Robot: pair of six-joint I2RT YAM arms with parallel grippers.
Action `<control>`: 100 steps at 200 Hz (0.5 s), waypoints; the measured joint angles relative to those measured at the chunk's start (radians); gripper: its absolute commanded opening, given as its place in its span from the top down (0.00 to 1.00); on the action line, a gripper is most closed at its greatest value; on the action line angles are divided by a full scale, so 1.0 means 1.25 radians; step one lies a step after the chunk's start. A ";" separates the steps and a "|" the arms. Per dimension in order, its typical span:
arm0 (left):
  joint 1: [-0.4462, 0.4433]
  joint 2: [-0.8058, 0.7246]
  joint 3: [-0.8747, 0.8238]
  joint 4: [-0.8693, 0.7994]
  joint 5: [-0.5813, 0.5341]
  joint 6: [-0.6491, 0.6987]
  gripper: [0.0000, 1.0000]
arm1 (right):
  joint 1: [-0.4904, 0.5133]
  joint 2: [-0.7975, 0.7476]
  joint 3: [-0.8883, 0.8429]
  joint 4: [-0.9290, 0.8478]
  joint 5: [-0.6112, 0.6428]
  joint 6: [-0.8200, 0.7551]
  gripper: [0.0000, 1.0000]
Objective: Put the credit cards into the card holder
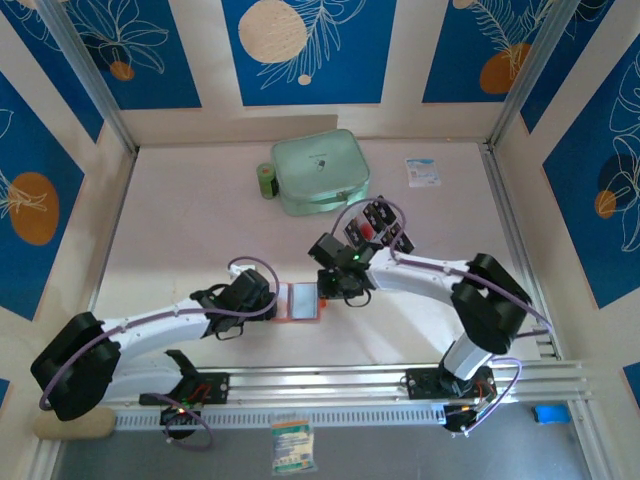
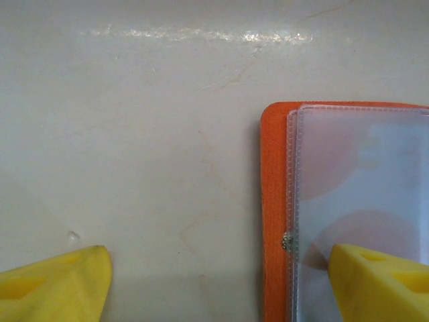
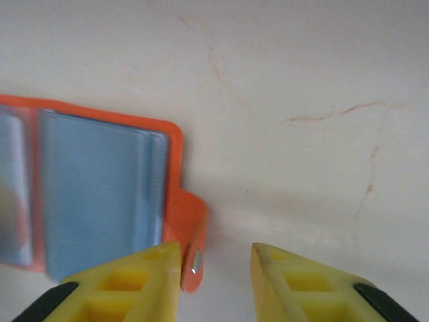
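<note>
**Overhead and wrist views, both arms at the open wallet.** The card holder (image 1: pixel 301 301) lay opened flat on the table (image 1: pixel 190 220), orange cover down and its clear pocket (image 2: pixel 362 174) facing up, between the two grippers. The left gripper (image 2: pixel 218 258) stood at the card holder's left edge with its jaws spread wide and nothing clasped. One yellow finger (image 2: pixel 382 282) lay over the clear pocket, though whether it pressed on the plastic could not be told. The other finger hung over bare table well off the holder's left edge. The right gripper (image 3: pixel 214 249) stood at the card holder's right edge, its jaws parted with bare table showing in the gap and nothing pinched. The holder's snap tab (image 3: pixel 194 249), with its small metal stud, stuck out from the cover just beside one of that gripper's fingers. Contact between tab and finger could not be judged.

The credit cards (image 1: pixel 377 222), black with red patches, sat beyond the card holder and to its right, well apart from it and partly crossed by the right arm's cable. A mint-green zip case (image 1: pixel 320 172) lay farther beyond the card holder. A small green roll (image 1: pixel 266 181) stood just at the case's left side. A white-and-blue packet (image 1: pixel 422 172) lay beyond the card holder, far to its right
</note>
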 measured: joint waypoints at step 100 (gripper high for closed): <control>0.000 0.000 0.000 0.000 0.000 0.000 0.16 | -0.242 -0.133 0.064 -0.086 0.090 -0.208 0.61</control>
